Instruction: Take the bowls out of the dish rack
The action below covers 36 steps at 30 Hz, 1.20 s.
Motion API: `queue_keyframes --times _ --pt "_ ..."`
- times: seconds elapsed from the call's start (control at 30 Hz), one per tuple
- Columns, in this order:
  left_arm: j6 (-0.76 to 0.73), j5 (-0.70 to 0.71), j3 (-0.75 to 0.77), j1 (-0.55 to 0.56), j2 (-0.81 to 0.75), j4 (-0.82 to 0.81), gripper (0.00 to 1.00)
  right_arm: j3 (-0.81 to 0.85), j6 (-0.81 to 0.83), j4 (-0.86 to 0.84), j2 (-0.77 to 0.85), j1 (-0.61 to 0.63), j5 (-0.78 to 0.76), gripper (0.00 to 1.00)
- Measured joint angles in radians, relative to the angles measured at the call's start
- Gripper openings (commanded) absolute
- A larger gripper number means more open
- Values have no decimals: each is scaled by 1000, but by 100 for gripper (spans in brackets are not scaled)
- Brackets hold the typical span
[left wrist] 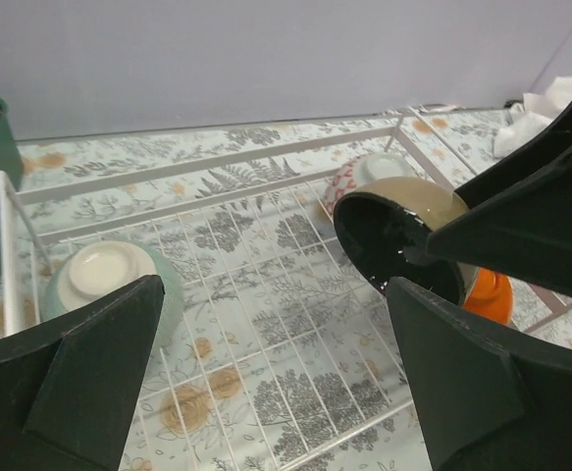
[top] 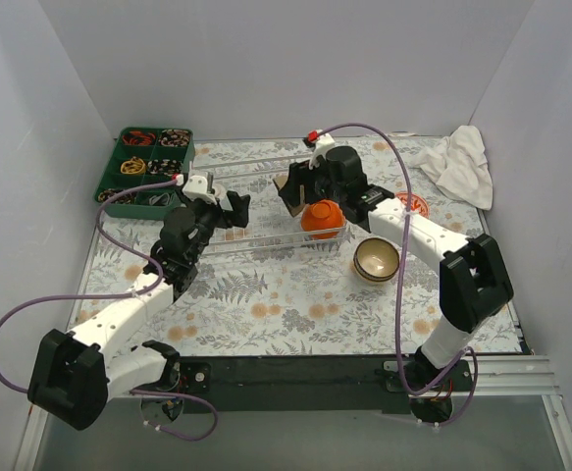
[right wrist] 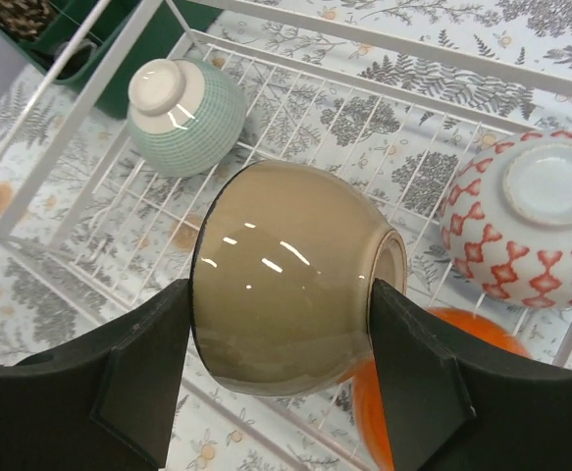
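The white wire dish rack (top: 266, 240) lies mid-table. My right gripper (top: 303, 188) is shut on an olive-tan bowl (right wrist: 286, 275) with a dark inside. It holds the bowl on its side above the rack, one finger on the rim and one on the foot. In the rack, upside down, are a pale green bowl (right wrist: 182, 113), a red-patterned white bowl (right wrist: 536, 216) and an orange bowl (top: 322, 218). My left gripper (top: 229, 208) is open and empty over the rack's left part, beside the pale green bowl (left wrist: 109, 280). The held bowl (left wrist: 398, 245) shows in the left wrist view.
A small stack of tan bowls (top: 376, 259) stands on the table right of the rack. A red-patterned dish (top: 413, 203) lies behind it. A white cloth (top: 462, 162) is at the back right. A green compartment tray (top: 146, 162) is at the back left.
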State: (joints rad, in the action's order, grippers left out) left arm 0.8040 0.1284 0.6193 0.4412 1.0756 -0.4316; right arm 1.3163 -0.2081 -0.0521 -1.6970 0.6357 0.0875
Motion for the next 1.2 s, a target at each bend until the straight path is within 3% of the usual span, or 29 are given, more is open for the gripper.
queue_keyframes --times 0.43,0.63,1.0,1.13,1.2 --pt "95 -214 52 0 149 32 97 -162 -205 -140 164 -48 201 1" --pt "126 -285 61 -1 167 36 89 -249 -286 -222 242 -56 273 1" --pt "185 -364 66 -1 202 29 48 -344 -418 -381 285 -61 388 1" --pt "202 -381 67 -2 203 24 21 -369 -444 -419 288 -65 411 4" --pt "211 -394 67 -1 203 18 12 -381 -453 -434 289 -70 417 6"
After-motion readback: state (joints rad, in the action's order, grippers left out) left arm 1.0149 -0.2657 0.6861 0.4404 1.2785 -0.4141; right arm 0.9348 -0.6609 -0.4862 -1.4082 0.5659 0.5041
